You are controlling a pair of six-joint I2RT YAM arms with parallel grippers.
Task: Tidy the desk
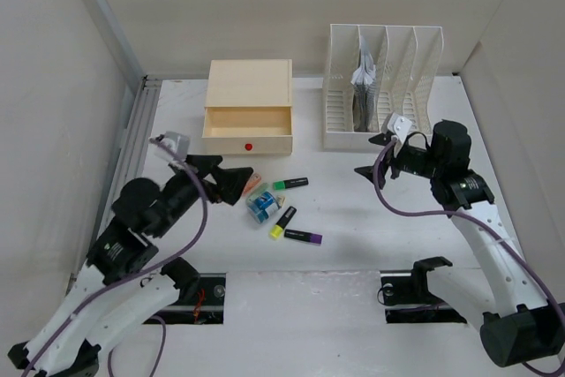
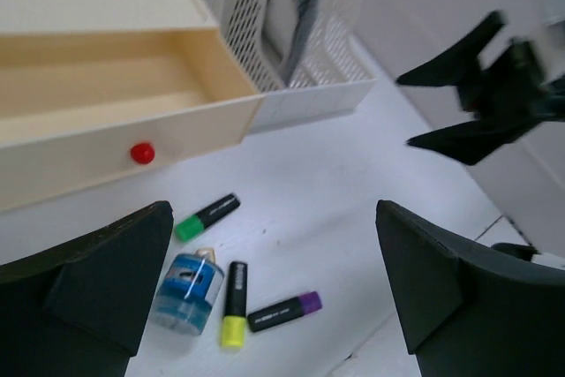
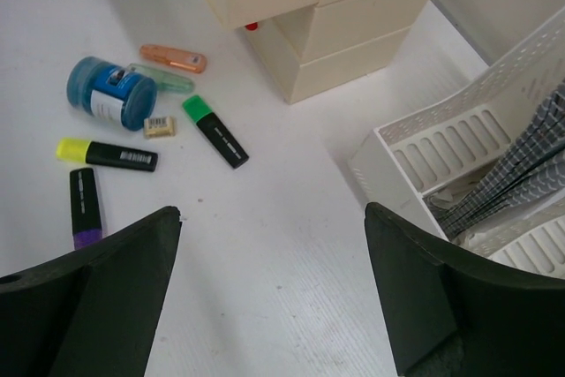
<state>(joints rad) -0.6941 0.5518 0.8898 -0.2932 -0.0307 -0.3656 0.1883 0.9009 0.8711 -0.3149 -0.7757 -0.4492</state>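
The white desk (image 1: 353, 218) holds a loose cluster: green (image 1: 290, 184), yellow (image 1: 282, 222) and purple (image 1: 303, 237) highlighters, an orange marker (image 1: 253, 184) and a blue round container (image 1: 262, 204). My left gripper (image 1: 228, 178) is open and empty, just left of the cluster, which shows between its fingers in the left wrist view (image 2: 274, 253). My right gripper (image 1: 375, 154) is open and empty, hovering in front of the file rack. In the right wrist view (image 3: 272, 245) it is over bare desk, with the cluster at upper left.
A cream drawer box (image 1: 249, 103) with a red dot stands at the back, its drawer (image 2: 106, 94) open and empty. A white slotted file rack (image 1: 380, 86) holding a folded checked cloth stands to its right. Two dark cutouts (image 1: 203, 293) lie near the front edge. A grey rail (image 1: 132, 143) runs along the left.
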